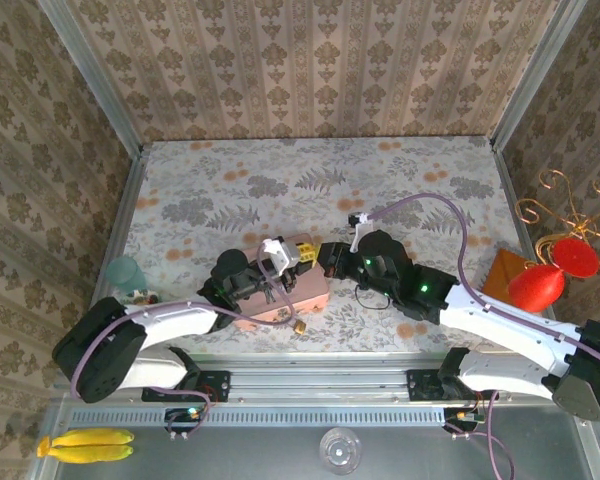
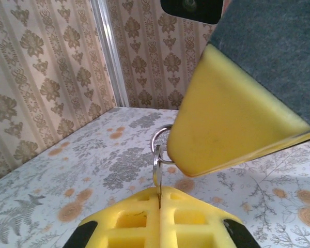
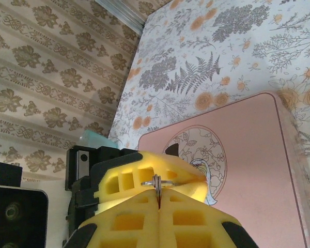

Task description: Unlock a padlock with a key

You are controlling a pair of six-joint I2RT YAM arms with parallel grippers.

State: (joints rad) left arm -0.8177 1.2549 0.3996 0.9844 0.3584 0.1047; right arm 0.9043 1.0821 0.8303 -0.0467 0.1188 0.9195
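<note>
Floral-print worktop carries a smooth pink rectangular tin. The blocky yellow left end effector and right end effector both clench one thin silver key (ring attached). The tiny brass padlock lies just beside the tin.

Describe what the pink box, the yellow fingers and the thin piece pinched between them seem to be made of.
The pink box looks like painted tin: smooth satin sheen, rounded edge, printed drawing. The yellow fingers are likely moulded or printed plastic: matte, with square hollow cells. The thin pinched piece is probably metal: silvery, glinting, very thin.
</note>
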